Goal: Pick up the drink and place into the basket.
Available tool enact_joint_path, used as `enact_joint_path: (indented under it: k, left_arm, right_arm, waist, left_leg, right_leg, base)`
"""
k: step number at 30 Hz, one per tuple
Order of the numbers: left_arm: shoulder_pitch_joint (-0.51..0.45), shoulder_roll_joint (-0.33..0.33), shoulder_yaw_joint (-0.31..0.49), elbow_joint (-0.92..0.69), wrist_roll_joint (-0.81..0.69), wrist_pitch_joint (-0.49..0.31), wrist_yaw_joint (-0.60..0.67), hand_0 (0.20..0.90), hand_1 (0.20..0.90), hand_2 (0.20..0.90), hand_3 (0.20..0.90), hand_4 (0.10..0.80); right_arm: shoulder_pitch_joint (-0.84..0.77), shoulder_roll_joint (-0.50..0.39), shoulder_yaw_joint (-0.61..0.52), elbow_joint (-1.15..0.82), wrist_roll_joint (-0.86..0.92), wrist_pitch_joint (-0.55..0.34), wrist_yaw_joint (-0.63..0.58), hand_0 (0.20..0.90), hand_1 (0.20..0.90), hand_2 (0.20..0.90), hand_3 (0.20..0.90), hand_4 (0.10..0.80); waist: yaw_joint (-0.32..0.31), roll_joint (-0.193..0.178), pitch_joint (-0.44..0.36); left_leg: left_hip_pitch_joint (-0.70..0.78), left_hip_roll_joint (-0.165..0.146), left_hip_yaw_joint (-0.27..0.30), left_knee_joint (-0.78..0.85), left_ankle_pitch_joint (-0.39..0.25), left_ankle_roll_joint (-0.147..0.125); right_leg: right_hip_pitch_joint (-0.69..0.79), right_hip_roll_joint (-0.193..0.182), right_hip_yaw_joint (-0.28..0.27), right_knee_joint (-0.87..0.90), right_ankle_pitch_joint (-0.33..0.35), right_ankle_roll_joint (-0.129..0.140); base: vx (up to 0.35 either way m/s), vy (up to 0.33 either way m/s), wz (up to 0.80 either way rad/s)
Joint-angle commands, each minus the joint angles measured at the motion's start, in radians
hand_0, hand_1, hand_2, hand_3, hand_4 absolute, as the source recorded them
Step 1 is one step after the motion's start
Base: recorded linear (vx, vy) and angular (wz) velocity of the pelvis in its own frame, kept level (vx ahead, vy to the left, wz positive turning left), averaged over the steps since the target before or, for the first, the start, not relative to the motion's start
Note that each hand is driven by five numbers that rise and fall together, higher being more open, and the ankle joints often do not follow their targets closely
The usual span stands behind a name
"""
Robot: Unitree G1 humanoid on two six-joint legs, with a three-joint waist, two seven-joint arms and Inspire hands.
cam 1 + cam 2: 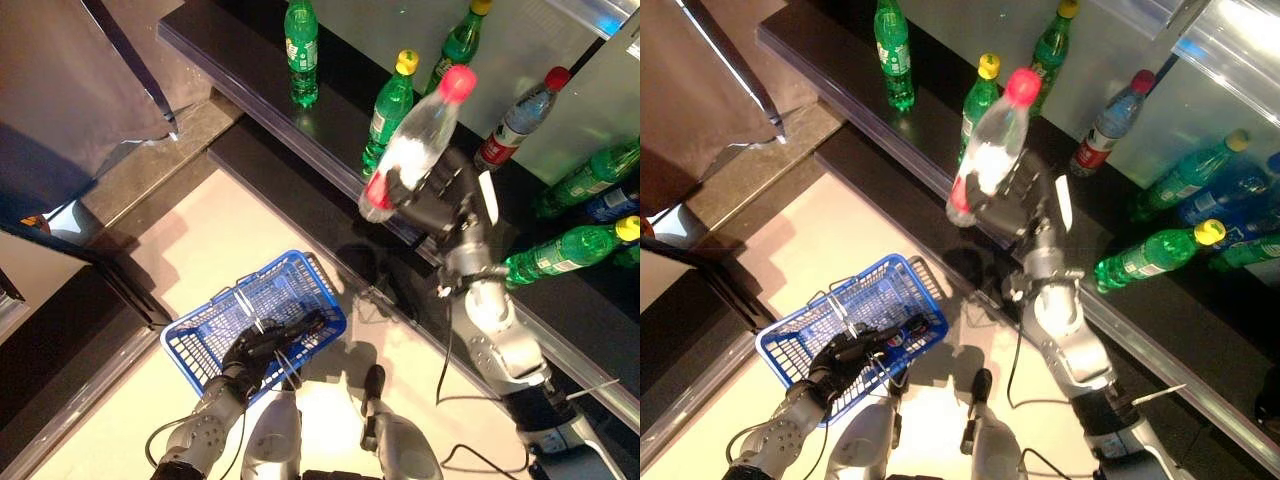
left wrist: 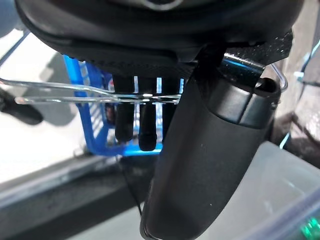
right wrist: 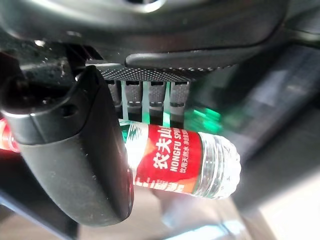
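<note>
near left, my left hand (image 1: 262, 345) grips the blue wire basket's (image 1: 228, 325) handle; my right hand (image 1: 440, 195) holds the clear red-capped water bottle (image 1: 415, 145) aloft, off the far shelf. placement remains.

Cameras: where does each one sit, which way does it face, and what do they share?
Left eye view: on the head, looking down at the blue basket, the shelf and both arms.
Right eye view: same head, slightly offset; same scene.
Left wrist view: on the left wrist, along the left hand curled on the basket's wire handle.
Right wrist view: on the right wrist, along the right hand gripping the water bottle.
Shared: both eye views show the bottle held over the shelf's edge, not yet over the basket.
</note>
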Motion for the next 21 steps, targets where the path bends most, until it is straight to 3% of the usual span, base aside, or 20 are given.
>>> enact_joint_path:
  k: [1,14,21]
  left_arm:
    - [-0.01,0.029,-0.02,-0.31,-0.078,-0.107,-0.127,0.3,0.3,0.3,0.2,0.1]
    - [-0.028,0.049,-0.031,-0.513,-0.304,-0.02,-0.172,0.3,0.3,0.3,0.2,0.1]
    - [-0.055,0.063,-0.084,-0.574,-0.404,0.025,-0.236,0.3,0.3,0.3,0.2,0.1]
  right_arm:
    - [0.017,0.023,0.023,-0.086,-0.008,-0.13,0.067,0.3,0.3,0.3,0.2,0.1]
    - [0.057,0.04,0.091,-0.028,-0.051,-0.15,0.033,0.3,0.3,0.3,0.2,0.1]
    - [0.015,0.048,0.115,-0.006,-0.051,-0.174,0.004,0.3,0.3,0.3,0.2,0.1]
  waist:
    - [-0.016,0.044,-0.306]
    - [0.002,0.075,-0.293]
    - [0.006,0.089,-0.271]
  left_leg:
    - [-0.029,-0.004,-0.075,-0.011,0.007,0.013]
    - [-0.019,-0.018,-0.114,-0.019,0.017,0.008]
    - [-0.027,-0.029,-0.128,-0.029,0.025,0.012]
  right_leg:
    - [0.047,0.009,-0.04,0.122,-0.16,-0.025]
    - [0.061,-0.007,-0.081,0.135,-0.17,-0.023]
    - [0.047,-0.021,-0.088,0.141,-0.165,-0.015]
  base:
    - [0.0,0.0,0.0]
    - [0.014,0.022,0.12]
    - [-0.022,0.027,0.08]
